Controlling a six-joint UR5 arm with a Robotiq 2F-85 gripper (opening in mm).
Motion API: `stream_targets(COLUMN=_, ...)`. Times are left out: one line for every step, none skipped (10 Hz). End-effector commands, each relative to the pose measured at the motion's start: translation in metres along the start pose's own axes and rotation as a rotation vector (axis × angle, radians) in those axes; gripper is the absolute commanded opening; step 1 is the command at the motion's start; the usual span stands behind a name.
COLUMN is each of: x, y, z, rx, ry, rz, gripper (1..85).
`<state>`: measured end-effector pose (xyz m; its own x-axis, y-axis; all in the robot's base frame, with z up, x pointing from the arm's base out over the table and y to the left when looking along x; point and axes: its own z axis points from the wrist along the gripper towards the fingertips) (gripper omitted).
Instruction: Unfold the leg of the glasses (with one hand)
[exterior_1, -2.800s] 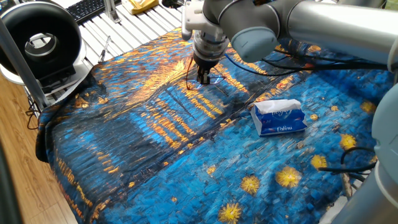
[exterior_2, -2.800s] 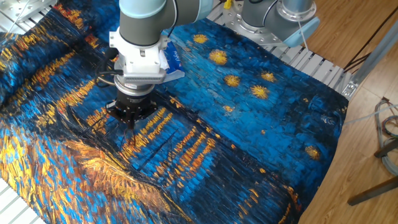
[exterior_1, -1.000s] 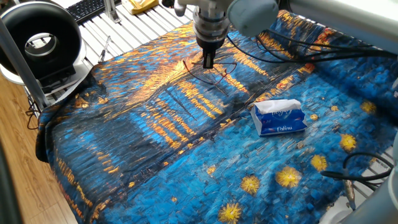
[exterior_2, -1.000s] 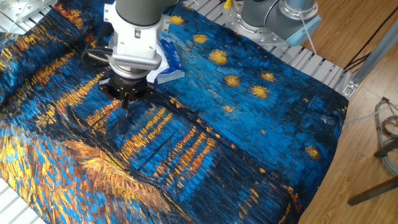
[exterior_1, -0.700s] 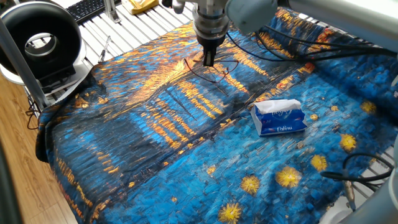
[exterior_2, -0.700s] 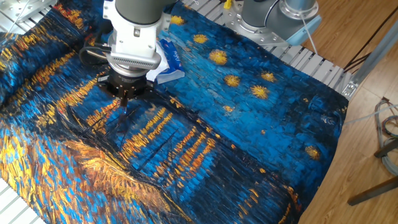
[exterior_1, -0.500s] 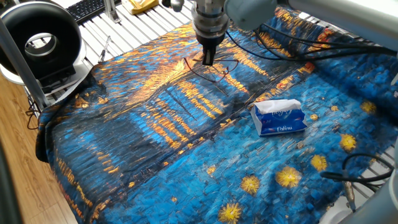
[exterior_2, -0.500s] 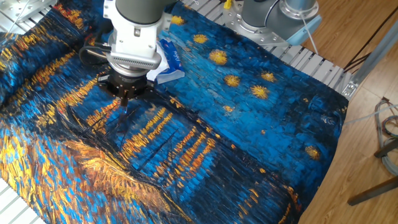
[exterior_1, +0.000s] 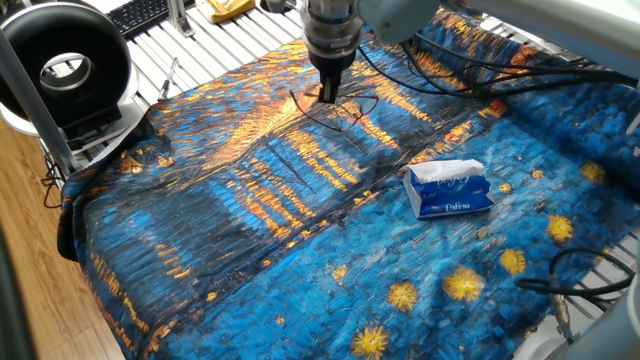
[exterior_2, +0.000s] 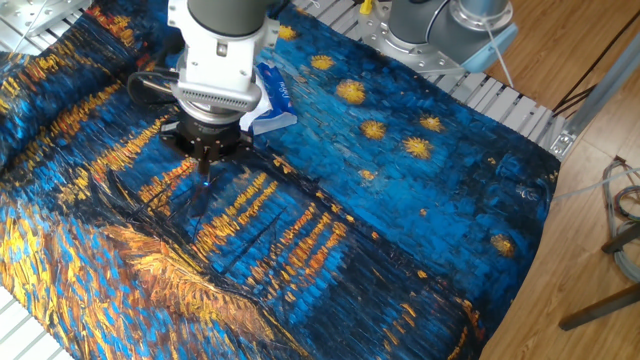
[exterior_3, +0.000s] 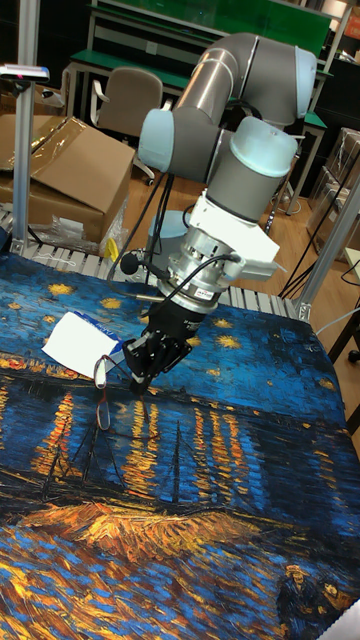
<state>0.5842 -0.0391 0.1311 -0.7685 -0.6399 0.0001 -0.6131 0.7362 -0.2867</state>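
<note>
The glasses (exterior_1: 346, 110) are a thin dark reddish frame at the far side of the painted cloth, just under the black gripper (exterior_1: 327, 95). In the tall fixed view the glasses (exterior_3: 101, 380) hang left of the gripper (exterior_3: 140, 384), one lens up and a thin leg pointing down to the cloth. The two fingers are pressed together on a thin part of the frame. In the other fixed view the gripper (exterior_2: 207, 170) points down at a slight tilt and the frame is too thin to make out.
A blue-white tissue pack (exterior_1: 450, 188) lies to the right, also seen as the pack (exterior_3: 80, 345) behind the gripper. A starry-night cloth (exterior_1: 250, 210) covers the table. A black round device (exterior_1: 65, 65) stands at the left edge; a second arm's base (exterior_2: 450, 25) stands beyond the far edge.
Since 2.8 s ago the gripper has risen and moved away from the tissue pack, taking the glasses along. Over the last half second it has shifted slightly left.
</note>
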Motion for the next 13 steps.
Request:
stream_targets(x=-0.007, y=-0.002, z=-0.005, rx=0.016, ry=-0.015, rz=0.022, gripper=1.0)
stream_targets(x=-0.011, y=0.0, z=-0.007, rx=0.019, ry=-0.024, rz=0.031, gripper=1.0)
stream_targets(x=-0.019, y=0.002, z=-0.008, rx=0.01, ry=-0.053, rz=0.044, gripper=1.0)
stream_targets(x=-0.026, y=0.005, z=-0.009, rx=-0.002, ry=-0.081, rz=0.055, gripper=1.0)
stream_targets(x=-0.034, y=0.006, z=-0.01, rx=-0.01, ry=-0.115, rz=0.063, gripper=1.0)
stream_targets(x=-0.042, y=0.007, z=-0.011, rx=-0.023, ry=-0.147, rz=0.07, gripper=1.0)
stream_targets(x=-0.052, y=0.01, z=-0.014, rx=-0.037, ry=-0.189, rz=0.079, gripper=1.0)
stream_targets(x=-0.06, y=0.011, z=-0.017, rx=-0.042, ry=-0.223, rz=0.088, gripper=1.0)
stream_targets(x=-0.064, y=0.008, z=-0.017, rx=-0.037, ry=-0.245, rz=0.081, gripper=1.0)
stream_targets(x=-0.066, y=0.004, z=-0.016, rx=-0.03, ry=-0.261, rz=0.072, gripper=1.0)
stream_targets(x=-0.069, y=0.003, z=-0.017, rx=-0.03, ry=-0.278, rz=0.075, gripper=1.0)
stream_targets(x=-0.071, y=0.001, z=-0.017, rx=-0.024, ry=-0.291, rz=0.076, gripper=1.0)
stream_targets(x=-0.073, y=-0.002, z=-0.016, rx=-0.019, ry=-0.302, rz=0.069, gripper=1.0)
